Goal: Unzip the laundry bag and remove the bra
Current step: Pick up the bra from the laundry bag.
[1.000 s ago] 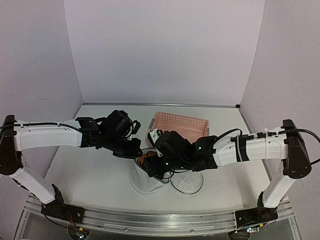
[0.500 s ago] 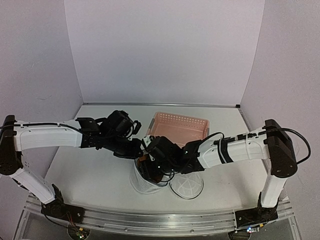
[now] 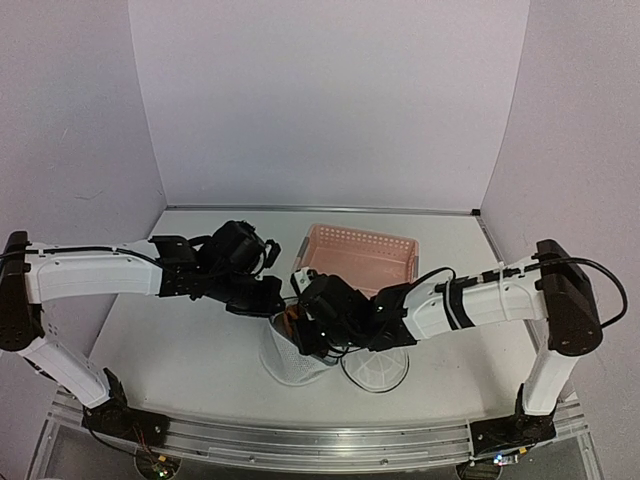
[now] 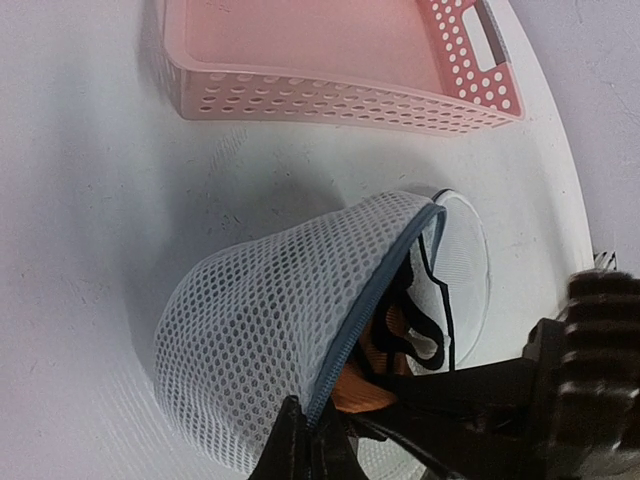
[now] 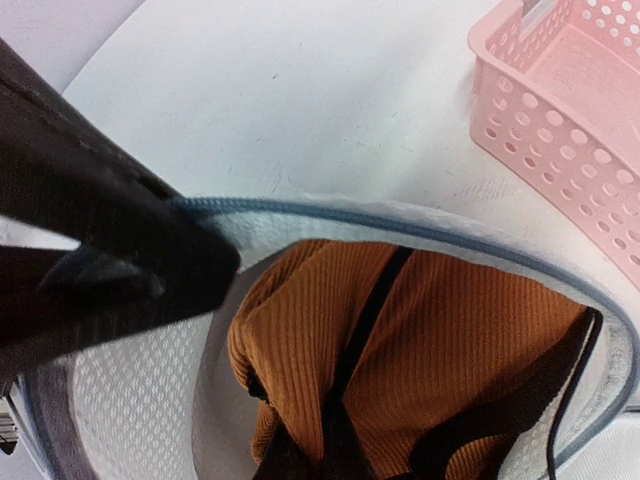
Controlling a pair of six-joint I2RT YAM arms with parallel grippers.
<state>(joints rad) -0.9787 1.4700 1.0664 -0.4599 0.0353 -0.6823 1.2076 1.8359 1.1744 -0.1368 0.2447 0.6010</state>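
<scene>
The laundry bag [image 4: 250, 330] is white mesh cloth, the bra [image 5: 450, 330] ribbed orange knit, the basket [image 4: 330, 100] smooth pink plastic, the table [image 4: 90, 200] matt.

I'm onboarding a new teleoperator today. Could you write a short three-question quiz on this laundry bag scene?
1. True or false: the laundry bag is zipped shut.
2. Pick one: the right gripper is closed on A) the bag's mesh wall, B) the bra, C) nothing.
3. Fill the gap: the left gripper clamps the bag at its ____.

Key: 1 false, its mouth is open; 2 B; 3 rim.
</scene>
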